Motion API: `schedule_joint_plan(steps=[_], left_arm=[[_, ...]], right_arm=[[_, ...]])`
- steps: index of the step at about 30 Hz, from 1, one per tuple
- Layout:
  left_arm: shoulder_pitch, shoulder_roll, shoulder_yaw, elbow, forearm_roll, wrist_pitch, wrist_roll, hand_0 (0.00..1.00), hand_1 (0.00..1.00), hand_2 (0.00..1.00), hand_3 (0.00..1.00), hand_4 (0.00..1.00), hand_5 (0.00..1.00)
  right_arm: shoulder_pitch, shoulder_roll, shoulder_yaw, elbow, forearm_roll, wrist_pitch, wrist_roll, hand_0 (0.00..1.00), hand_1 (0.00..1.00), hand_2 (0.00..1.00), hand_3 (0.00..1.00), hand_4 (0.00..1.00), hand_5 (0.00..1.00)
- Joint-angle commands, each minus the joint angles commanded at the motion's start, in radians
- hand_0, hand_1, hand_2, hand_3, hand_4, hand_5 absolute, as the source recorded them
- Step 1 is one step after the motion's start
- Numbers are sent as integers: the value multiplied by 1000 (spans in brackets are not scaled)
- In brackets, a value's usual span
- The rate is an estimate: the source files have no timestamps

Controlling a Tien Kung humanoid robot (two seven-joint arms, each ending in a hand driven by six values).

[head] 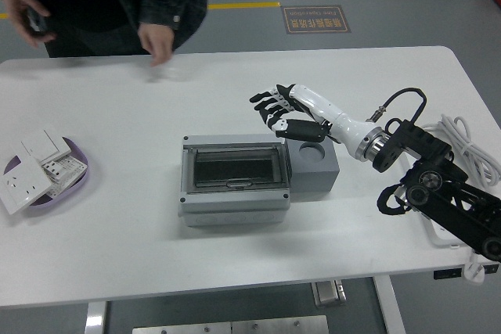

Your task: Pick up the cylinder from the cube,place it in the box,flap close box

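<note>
Right now your right hand (283,112) hangs above the desk (117,217) just past the far edge of the grey cube (313,166), fingers loosely spread and holding nothing; its white forearm (333,119) slants back over the cube to the black arm (438,193) that comes in over the right edge of the desk. You can see the cube's round socket (312,149) open on top, with no cylinder standing in it. Touching the cube on its left, near the middle of the desk, sits the grey box (235,181) with its dark see-through flap (235,170) lying flat and closed; you cannot tell through the dark flap whether the cylinder is inside. At the left edge you have a purple dish (78,177) stacked with white switch plates (35,166). A coiled white cable (462,142) lies at the right edge, behind the arm. Beyond the far left corner a person stands in a dark jacket, one hand (159,39) hanging blurred just over the far edge, the other hand (27,9) gripping a small dark object off the desk
</note>
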Motion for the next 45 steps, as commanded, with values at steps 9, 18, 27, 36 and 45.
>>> schedule_joint_plan(steps=[9, 18, 27, 36, 45], left_arm=[[7, -4, -7, 0, -4, 2, 8, 637, 661, 584, 673, 727, 329], [5, -2, -15, 0, -3, 4, 15, 637, 661, 585, 673, 727, 329], [-2, 7, -20, 0, 11, 2, 18, 636, 661, 584, 674, 729, 331], [9, 18, -30, 0, 17, 3, 25, 636, 661, 583, 672, 728, 329], [14, 16, -33, 0, 14, 4, 24, 636, 661, 583, 671, 728, 328]], right_arm=[[-199, 123, 298, -47, -21, -97, 147, 669, 651, 694, 699, 536, 369], [-310, 155, 531, -109, 86, -126, 237, 665, 645, 681, 691, 542, 358], [-339, 190, 641, -106, 90, -129, 253, 666, 648, 664, 681, 540, 332], [-376, 226, 677, -114, 124, -107, 291, 663, 643, 664, 680, 544, 327], [-382, 246, 690, -125, 154, -78, 317, 664, 644, 664, 679, 602, 299]])
